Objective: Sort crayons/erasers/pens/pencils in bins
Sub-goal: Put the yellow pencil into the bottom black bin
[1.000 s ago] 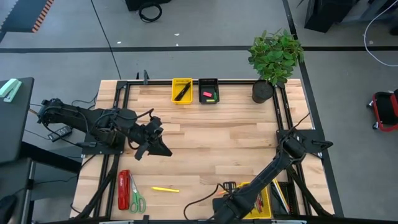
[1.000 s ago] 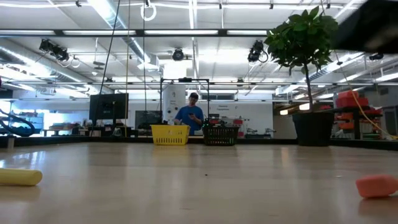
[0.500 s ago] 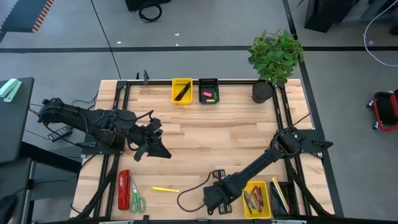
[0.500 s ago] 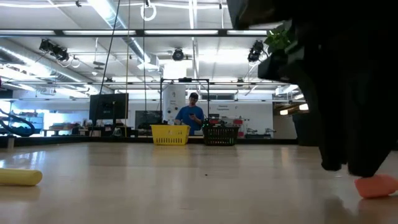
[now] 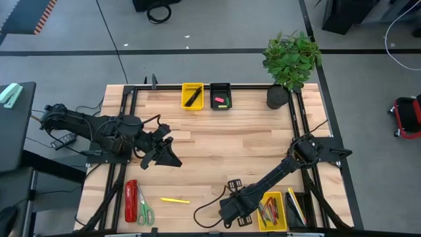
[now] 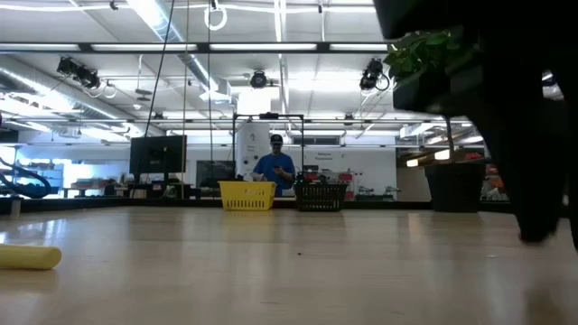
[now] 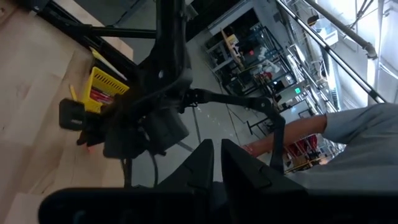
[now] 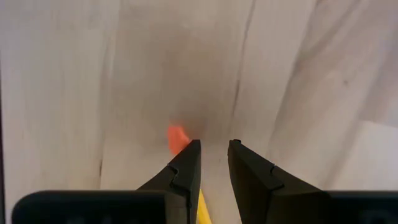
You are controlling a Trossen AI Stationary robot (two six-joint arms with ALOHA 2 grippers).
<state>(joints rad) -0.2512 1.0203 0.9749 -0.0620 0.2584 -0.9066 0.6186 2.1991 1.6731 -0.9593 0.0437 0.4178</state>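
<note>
Near the table's front edge, right gripper (image 8: 213,163) — narrow gap, beside orange pencil (image 8: 177,138), nothing clearly held.

Table centre (image 5: 230,151) was bare wood, free to pass btwn both arms. Far edge blocked by yellow bin (image 5: 192,95), black bin (image 5: 220,96) & potted plant (image 5: 289,62). Near-left corner crowded: red stapler (image 5: 131,199), scissors (image 5: 144,208), yellow pencil (image 5: 174,200). Near-right taken by right arm (image 5: 276,179) over another yellow bin (image 5: 279,217).
</note>
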